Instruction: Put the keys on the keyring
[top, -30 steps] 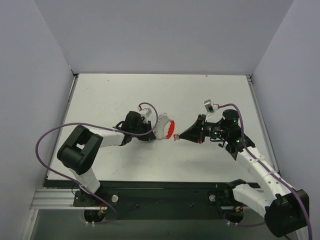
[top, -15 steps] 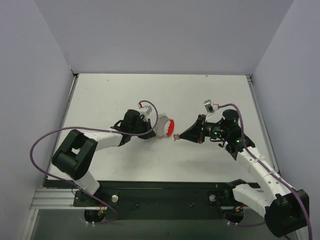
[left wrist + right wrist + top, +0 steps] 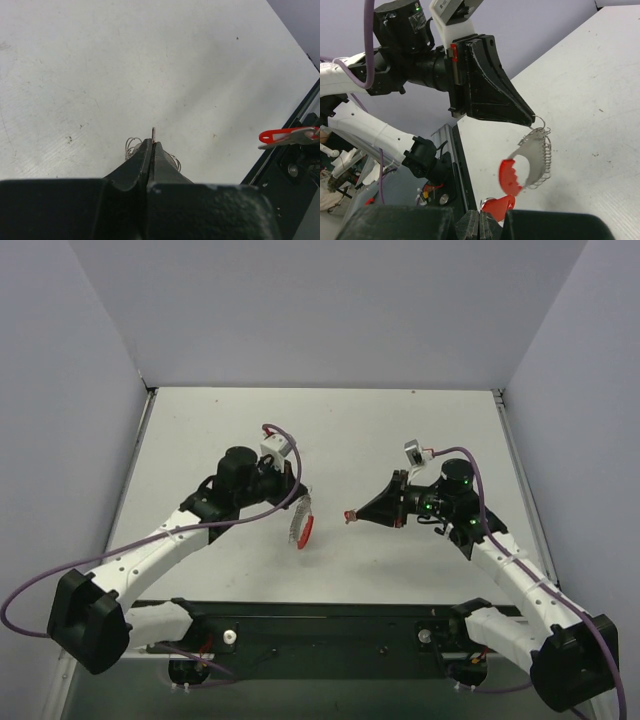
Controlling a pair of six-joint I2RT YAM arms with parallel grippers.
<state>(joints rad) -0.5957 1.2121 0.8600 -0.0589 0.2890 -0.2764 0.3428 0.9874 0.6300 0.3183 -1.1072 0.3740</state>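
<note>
L gripper [image 3: 531, 120]: jaws pressed fully together. They pinched a small wire loop [image 3: 539, 120] at the top of the keyring [image 3: 534, 156]. Nothing else was in that grip.

Keyring posn: it hung below my L fingertips, over the near-centre of the table [image 3: 400, 430]. It appeared lifted off the surface. The grey toothed section sat uppermost, with a thin wire coil [image 3: 547, 165] running along its outer edge. The red arc [image 3: 509, 181] was at the bottom. In the L wrist view only a short wire end showed between my closed tips, with coil loops visible on either side of the fingers.

R gripper [image 3: 480, 219]: jaws closed on the key [image 3: 499, 206], its red head sticking out past the fingertips. The shaft was not visible in the R wrist view, so I could not tell its orientation.

Key vs. keyring: in the R wrist view the key head sat just below the red arc. In the top view there was a clear gap between them, and they were not touching. The key was to the right of the ring. My two grippers faced each other, tips pointing inward.
</note>
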